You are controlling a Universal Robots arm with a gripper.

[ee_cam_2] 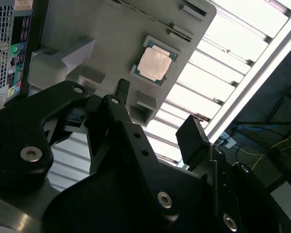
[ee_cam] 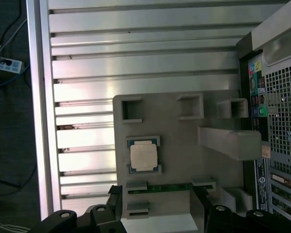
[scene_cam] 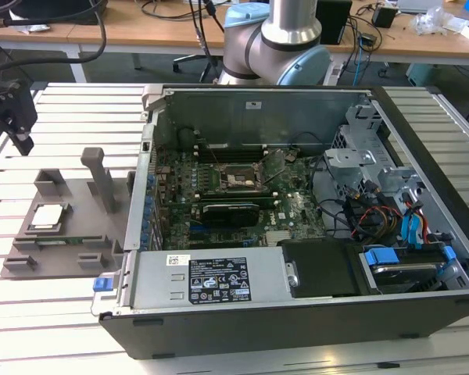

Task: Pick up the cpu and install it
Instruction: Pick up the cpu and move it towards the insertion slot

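The cpu (scene_cam: 47, 216) (ee_cam_2: 154, 65) (ee_cam: 144, 156), a small square chip with a silver top plate, lies flat in a recess of the grey holder tray (scene_cam: 82, 195) (ee_cam_2: 111, 29) (ee_cam: 184, 131) at the exterior view's left. My black gripper (scene_cam: 16, 117) (ee_cam_2: 156, 111) hangs in the air above the tray's far left side, well clear of the chip. Its fingers (ee_cam_2: 191, 138) are spread open with nothing between them. The black motherboard socket (scene_cam: 236, 180) sits inside the open computer case (scene_cam: 297, 312).
The tray carries an upright grey post (scene_cam: 102, 180) and several raised blocks. The case wall (scene_cam: 144, 180) stands right beside the tray. The slatted metal table (scene_cam: 55, 328) runs under everything. Cables and drive bays (scene_cam: 391, 226) crowd the case's right side.
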